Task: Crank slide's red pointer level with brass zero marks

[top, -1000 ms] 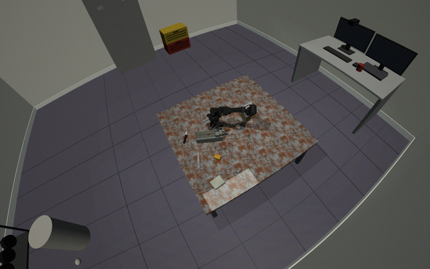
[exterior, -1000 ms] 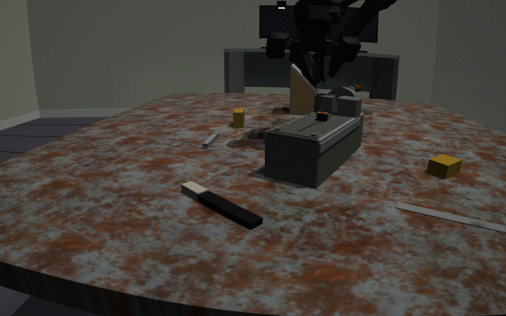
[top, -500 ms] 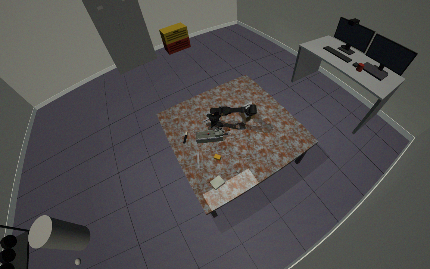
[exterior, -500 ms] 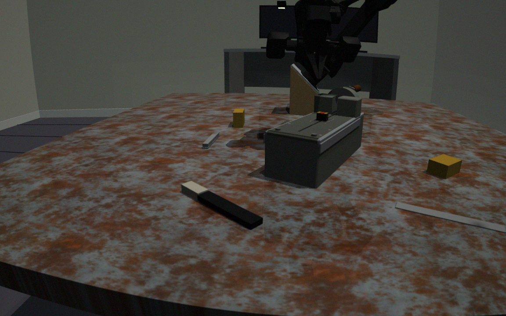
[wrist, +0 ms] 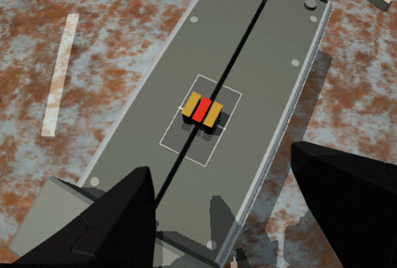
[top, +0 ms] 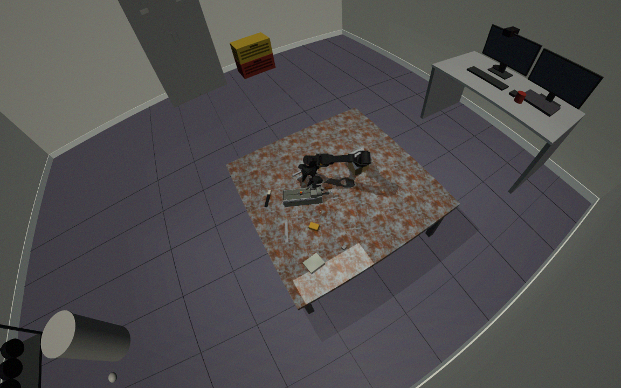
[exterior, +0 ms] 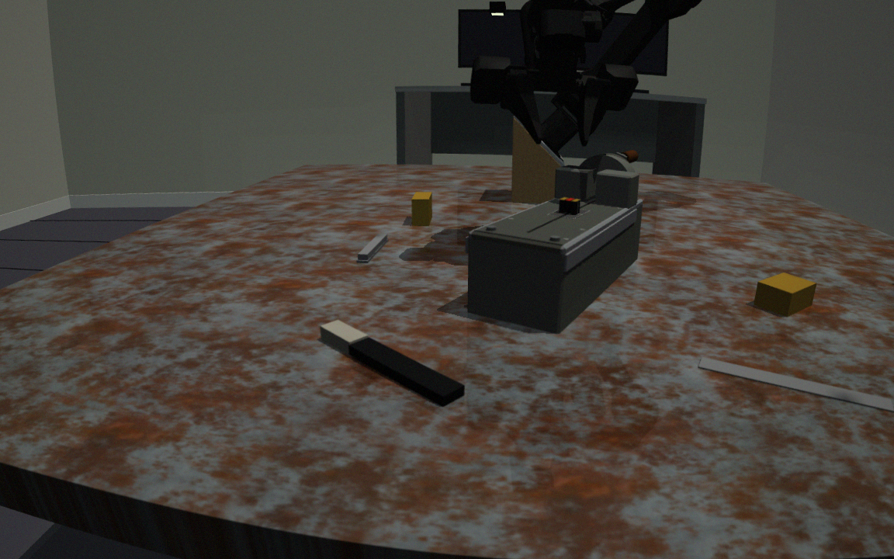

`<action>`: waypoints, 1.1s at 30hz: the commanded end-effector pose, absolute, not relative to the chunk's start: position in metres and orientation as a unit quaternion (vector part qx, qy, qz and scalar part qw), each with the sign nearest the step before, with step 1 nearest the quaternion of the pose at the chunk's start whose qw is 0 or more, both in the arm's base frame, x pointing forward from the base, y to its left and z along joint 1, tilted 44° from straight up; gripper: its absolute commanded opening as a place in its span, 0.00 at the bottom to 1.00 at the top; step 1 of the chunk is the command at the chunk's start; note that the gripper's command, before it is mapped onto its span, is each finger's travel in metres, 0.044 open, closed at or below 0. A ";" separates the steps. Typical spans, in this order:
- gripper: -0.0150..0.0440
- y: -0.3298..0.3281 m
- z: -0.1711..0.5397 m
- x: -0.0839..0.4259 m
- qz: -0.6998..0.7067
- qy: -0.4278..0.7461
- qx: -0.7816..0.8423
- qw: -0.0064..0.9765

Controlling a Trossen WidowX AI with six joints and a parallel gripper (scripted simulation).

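The grey machine (top: 302, 202) (exterior: 516, 278) (wrist: 265, 65) stands on the table. On its slotted top, the red pointer (wrist: 202, 109) sits between two brass-yellow blocks, the left one (wrist: 191, 104) and the right one (wrist: 213, 115). In the wrist view their ends appear in line; a very small offset cannot be told. The crank's round disc (exterior: 606, 164) is at the machine's far end, with the orange-brown handle (exterior: 629, 156) (top: 328, 187) near its top. My gripper (exterior: 561, 141) (wrist: 222, 167) is open and empty, above the machine's far part, apart from the handle.
A wooden wedge (exterior: 532, 170) stands behind the machine. A yellow block (exterior: 421, 210) is beyond it on the left, another yellow block (exterior: 784, 294) (top: 314, 226) on the right. A black-and-white bar (exterior: 405, 368) (top: 267, 198) and a thin pale strip (exterior: 794, 383) lie in front.
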State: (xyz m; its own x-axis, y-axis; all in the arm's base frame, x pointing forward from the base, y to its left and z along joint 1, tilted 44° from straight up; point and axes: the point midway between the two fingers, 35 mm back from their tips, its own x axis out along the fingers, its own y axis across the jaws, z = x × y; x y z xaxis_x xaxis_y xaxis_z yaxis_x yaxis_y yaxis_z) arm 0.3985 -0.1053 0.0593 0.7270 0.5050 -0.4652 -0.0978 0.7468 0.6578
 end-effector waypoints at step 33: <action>0.25 -0.105 0.059 0.399 0.172 0.327 0.311 0.876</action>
State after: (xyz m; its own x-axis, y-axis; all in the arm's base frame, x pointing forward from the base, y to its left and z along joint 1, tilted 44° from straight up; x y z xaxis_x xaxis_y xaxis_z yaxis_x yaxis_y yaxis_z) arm 0.3985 -0.1052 0.0593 0.7269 0.5049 -0.4654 -0.0977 0.7469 0.6577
